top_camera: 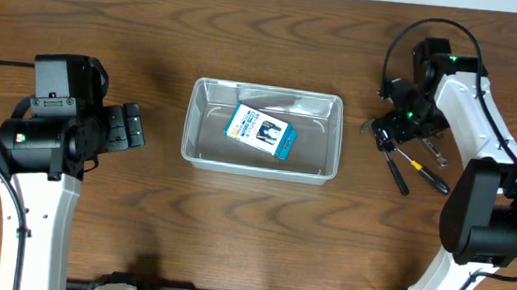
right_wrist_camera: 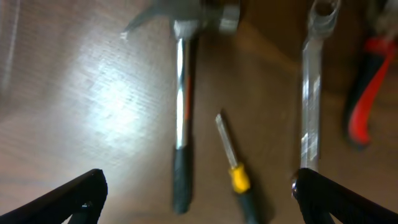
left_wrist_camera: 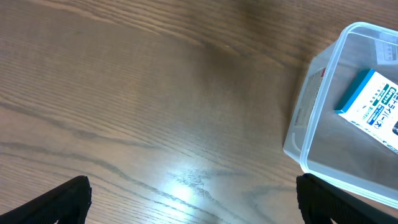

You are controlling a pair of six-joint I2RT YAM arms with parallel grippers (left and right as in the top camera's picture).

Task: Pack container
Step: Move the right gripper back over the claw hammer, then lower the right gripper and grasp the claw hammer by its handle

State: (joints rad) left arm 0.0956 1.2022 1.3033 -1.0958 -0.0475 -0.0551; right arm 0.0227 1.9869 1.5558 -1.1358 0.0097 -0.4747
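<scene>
Sitting mid-table in the overhead view, the container is clear plastic, rectangular, with rounded corners and a rimmed edge, its long side running 9 to 3 o'clock. One item inside: a blue-and-white printed box, lying flat near the middle and skewed to the walls, with bare floor around it. The wooden table shows under and around the bin.

Left gripper is at the container's 9 o'clock, near it but apart, pointing toward it. In the left wrist view its two dark fingertips sit at the lower corners, spread wide with only wood grain between them, nothing held. The container's near corner and the box fill the 3 o'clock side of that view.

Right gripper is at the container's 3 o'clock, just past its short wall, over a cluster of hand tools. Jaws are spread wide and hold nothing. In the right wrist view, blurred, the tools lie on the table ahead of the fingertips:
- hammer toward 11 o'clock, head away from the gripper, dark grip toward it
- screwdriver at centre, yellow-and-black handle, shaft pointing to 12
- wrench toward 1 o'clock, lying roughly parallel to the hammer
- red-handled tool at 2 o'clock, probably pliers, cut off by the frame edge

None of the tools touches the container
</scene>
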